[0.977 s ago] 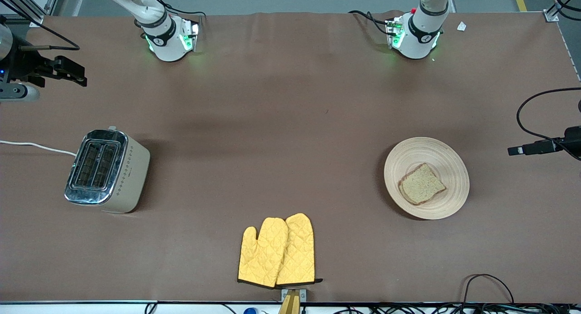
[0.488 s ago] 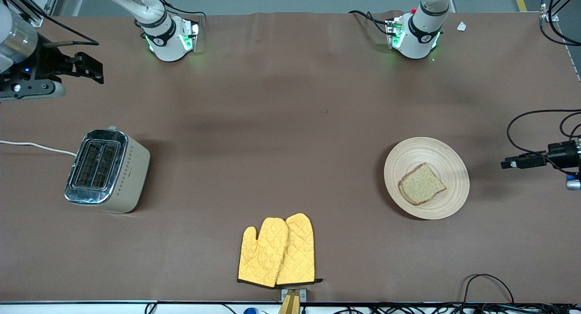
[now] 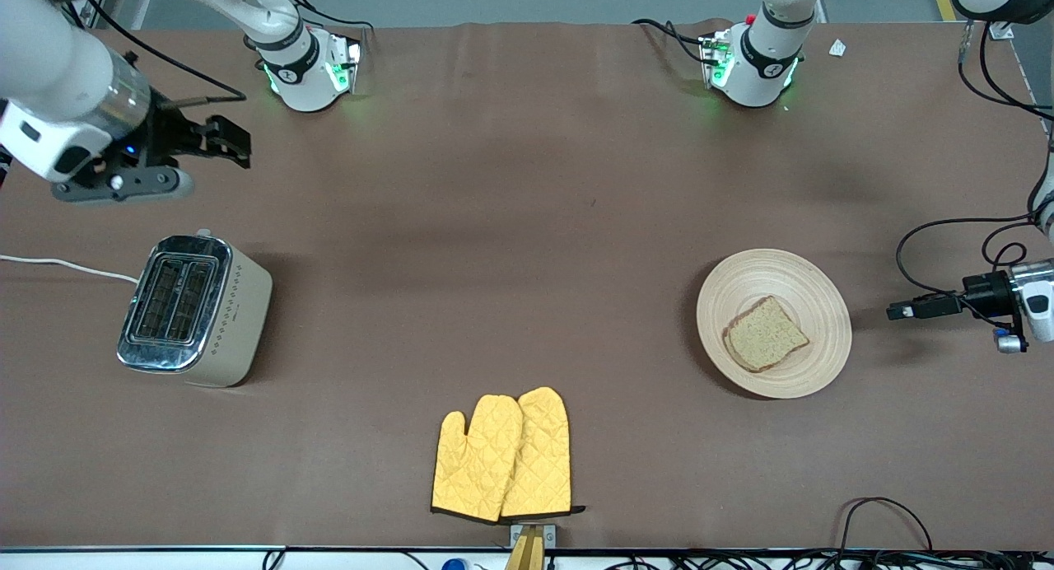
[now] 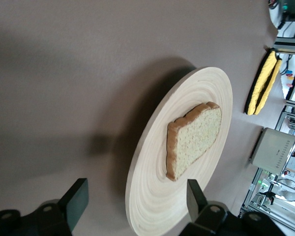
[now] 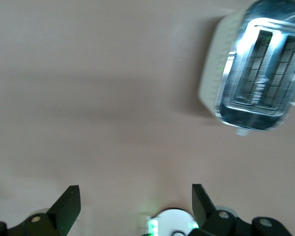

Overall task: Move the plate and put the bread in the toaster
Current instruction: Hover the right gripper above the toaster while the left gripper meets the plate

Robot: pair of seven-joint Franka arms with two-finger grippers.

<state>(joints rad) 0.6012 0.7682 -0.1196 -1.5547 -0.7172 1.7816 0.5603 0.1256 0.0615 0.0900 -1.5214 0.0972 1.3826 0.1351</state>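
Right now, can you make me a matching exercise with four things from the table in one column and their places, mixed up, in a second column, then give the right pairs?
Things:
1. bread
2. toaster
3. mitts
4. plate

Places:
A. nearest the front camera, mid-table
B. toward the right arm's end of the table
C. on the plate
D. toward the left arm's end, under the bread

Pairs: 1-C, 2-B, 3-A, 4-D
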